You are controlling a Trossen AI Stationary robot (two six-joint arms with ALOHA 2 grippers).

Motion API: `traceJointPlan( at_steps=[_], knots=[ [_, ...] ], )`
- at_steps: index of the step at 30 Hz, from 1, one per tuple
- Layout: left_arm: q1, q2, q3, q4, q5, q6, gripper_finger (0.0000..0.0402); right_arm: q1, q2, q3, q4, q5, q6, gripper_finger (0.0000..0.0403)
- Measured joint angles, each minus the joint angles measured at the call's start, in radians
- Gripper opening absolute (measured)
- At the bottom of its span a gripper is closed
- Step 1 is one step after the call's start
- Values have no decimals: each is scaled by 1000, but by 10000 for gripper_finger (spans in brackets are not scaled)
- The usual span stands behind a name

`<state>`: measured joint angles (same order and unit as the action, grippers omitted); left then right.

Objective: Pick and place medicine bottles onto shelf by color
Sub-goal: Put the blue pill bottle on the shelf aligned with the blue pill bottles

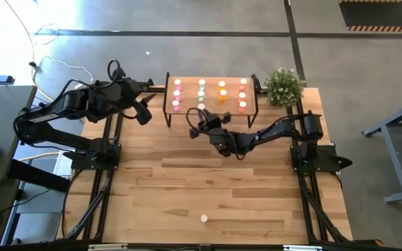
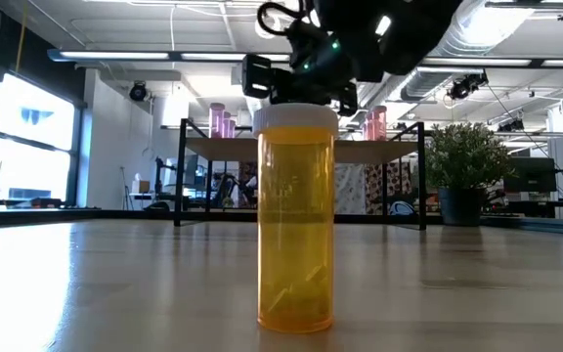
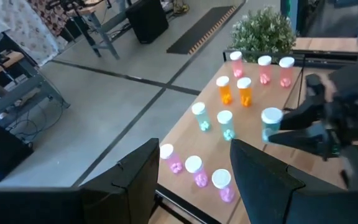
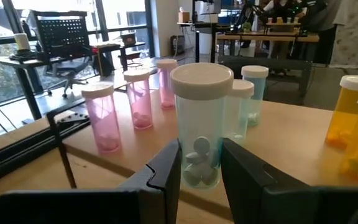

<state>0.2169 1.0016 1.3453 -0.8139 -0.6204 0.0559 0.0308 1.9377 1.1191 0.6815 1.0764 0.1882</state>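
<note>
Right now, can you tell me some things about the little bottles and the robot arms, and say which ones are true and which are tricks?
1. The right gripper holds a pale green bottle at the shelf. True.
2. The left gripper holds a pink bottle. False: its jaws are open and empty, off the shelf's left end.
3. One orange bottle stands alone on the table. True.
4. The shelf holds four orange bottles. False: two orange ones are there.
5. A plant sits by the shelf. True.

Potted plant [image 1: 284, 86] and surroundings
Stood on the plank tabletop's [image 1: 208, 188] far right corner; grey concrete floor [image 1: 208, 42] beyond, black mesh office chair [image 4: 64, 31] by the windows.
</note>
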Motion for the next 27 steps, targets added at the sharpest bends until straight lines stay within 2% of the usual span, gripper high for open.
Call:
traceJointPlan(
  at_steps=[10, 21, 27],
  knots=[
    [0, -15, 0, -2, 4, 37, 186, -72, 0, 0, -60, -162, 18, 89],
    [0, -15, 0, -2, 4, 45, 186, -90, 0, 0, -128, -163, 43, 89],
    [0, -15, 0, -2, 4, 45, 186, -111, -2, 0, -168, -168, 127, 89]
  ],
)
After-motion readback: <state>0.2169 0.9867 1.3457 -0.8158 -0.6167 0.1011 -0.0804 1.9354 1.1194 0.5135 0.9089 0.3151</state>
